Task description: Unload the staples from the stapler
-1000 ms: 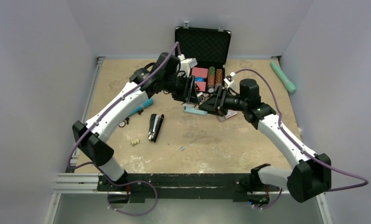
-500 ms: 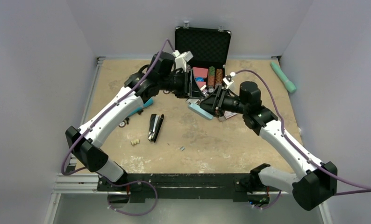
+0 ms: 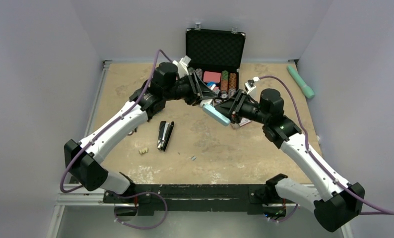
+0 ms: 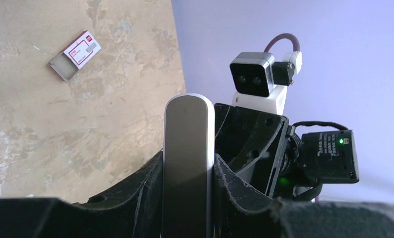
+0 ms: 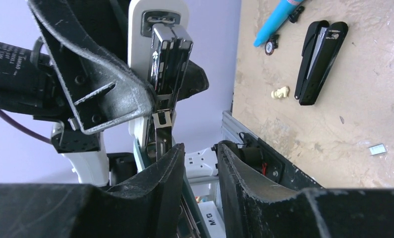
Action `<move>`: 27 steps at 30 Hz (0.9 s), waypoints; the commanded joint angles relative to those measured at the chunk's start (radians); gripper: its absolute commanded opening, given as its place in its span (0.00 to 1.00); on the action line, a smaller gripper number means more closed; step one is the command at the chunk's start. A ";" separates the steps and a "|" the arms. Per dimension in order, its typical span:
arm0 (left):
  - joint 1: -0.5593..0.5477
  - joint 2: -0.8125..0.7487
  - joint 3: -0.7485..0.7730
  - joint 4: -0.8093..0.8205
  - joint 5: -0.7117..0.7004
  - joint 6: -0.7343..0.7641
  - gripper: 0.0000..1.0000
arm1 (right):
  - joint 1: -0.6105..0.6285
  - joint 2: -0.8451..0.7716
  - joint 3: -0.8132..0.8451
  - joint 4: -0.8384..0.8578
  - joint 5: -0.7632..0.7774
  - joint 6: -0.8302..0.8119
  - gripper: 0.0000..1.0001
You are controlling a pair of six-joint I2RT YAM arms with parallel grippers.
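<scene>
The black stapler [image 3: 164, 135] lies on the table, left of centre, with neither gripper touching it; it also shows in the right wrist view [image 5: 320, 59]. The staples [image 3: 193, 158] are a tiny grey strip on the table nearer the front, also in the right wrist view [image 5: 377, 148]. My left gripper [image 3: 201, 95] is shut on a second, white and pale-blue stapler [image 3: 216, 114] held in the air; its flat grey face [image 4: 187, 163] fills the jaws. My right gripper [image 3: 229, 106] is close against that stapler's metal channel [image 5: 161, 54], jaws slightly apart and closing.
An open black case [image 3: 216, 49] with coloured items stands at the back. A long teal tube [image 3: 300, 82] lies at the back right. A cream lump [image 3: 143, 150] sits left of the black stapler. A small red and white box [image 4: 76, 53] lies on the table.
Both grippers have risen with the pale-blue stapler, which has tilted from flat to slanted. The left wrist has swung left, and the right wrist has drawn right.
</scene>
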 commanded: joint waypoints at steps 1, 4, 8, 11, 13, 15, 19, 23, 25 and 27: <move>0.015 -0.041 -0.056 0.180 -0.103 -0.139 0.00 | 0.031 -0.040 0.063 0.017 -0.021 0.043 0.36; 0.017 -0.045 -0.074 0.205 -0.114 -0.170 0.00 | 0.037 -0.045 0.065 0.016 -0.015 0.052 0.35; 0.021 -0.064 -0.107 0.214 -0.147 -0.212 0.00 | 0.040 -0.050 0.081 0.006 -0.003 0.059 0.34; 0.037 -0.047 -0.150 0.323 -0.094 -0.272 0.00 | 0.049 -0.049 0.110 -0.017 0.009 0.065 0.33; 0.050 -0.026 -0.193 0.466 -0.041 -0.346 0.00 | 0.064 -0.047 0.142 -0.041 0.028 0.065 0.32; 0.059 0.002 -0.242 0.645 0.009 -0.402 0.00 | 0.077 -0.044 0.178 -0.071 0.048 0.061 0.32; 0.060 0.004 -0.227 0.639 0.021 -0.373 0.00 | 0.104 -0.023 0.262 -0.142 0.086 0.044 0.31; 0.061 0.020 -0.235 0.686 0.029 -0.392 0.00 | 0.133 -0.003 0.303 -0.151 0.102 0.043 0.31; 0.062 0.030 -0.231 0.694 0.031 -0.398 0.00 | 0.141 0.003 0.309 -0.153 0.106 0.041 0.30; 0.062 0.032 -0.235 0.713 0.026 -0.411 0.00 | 0.148 0.006 0.312 -0.152 0.108 0.039 0.30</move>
